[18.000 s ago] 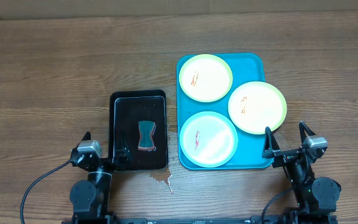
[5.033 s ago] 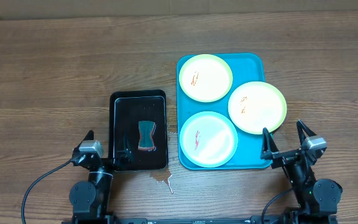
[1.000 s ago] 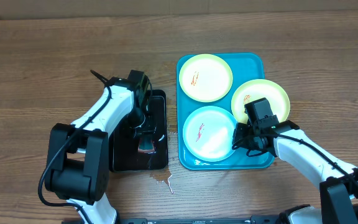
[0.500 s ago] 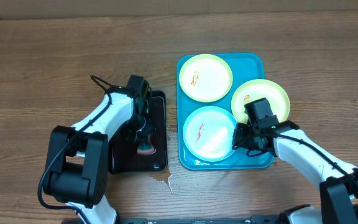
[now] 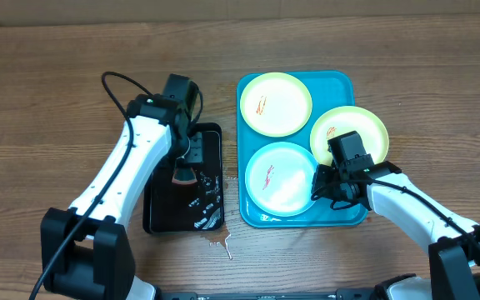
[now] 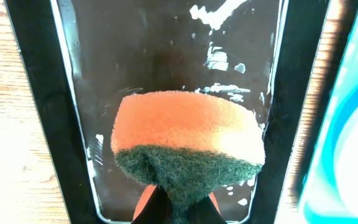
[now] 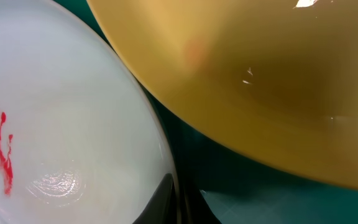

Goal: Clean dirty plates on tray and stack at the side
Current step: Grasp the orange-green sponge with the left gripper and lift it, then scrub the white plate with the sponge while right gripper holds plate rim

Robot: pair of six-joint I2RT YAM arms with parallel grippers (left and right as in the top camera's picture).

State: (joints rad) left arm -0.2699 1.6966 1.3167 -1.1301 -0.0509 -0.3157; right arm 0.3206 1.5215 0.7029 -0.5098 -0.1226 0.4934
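While scanning from overhead, note left hand (image 5: 188, 162) clenched on the sponge (image 6: 188, 140), orange face outward and green scrub layer pinched at the fingers, held over the wet black tray (image 5: 158, 212) and apparently off its floor. Count three plates on the turquoise tray (image 5: 340, 79), each with a red-orange smear: far yellow-green plate (image 5: 275, 102), right yellow-green plate (image 5: 369, 125), near mint plate (image 5: 280, 179). Place the mint plate just right of the sponge hand, across the black tray's rim and the turquoise tray's left rim; nearest of the three to that hand, with an open path between. Log its smear as a thin streak running near-to-far, a little left of the plate's middle, so on the side facing the sponge. Find right hand (image 5: 322, 187) shut, fingers down where the mint plate's right rim meets the right yellow-green plate; cannot tell whether a rim is nipped. Judge next move as a short rightward carry of the sponge by the left arm, then a wipe along the streak's long axis. Watch for the plate sliding under the wipe unless steadied from the right. Record no stack on the surface (image 5: 57, 83) beside the tray yet.
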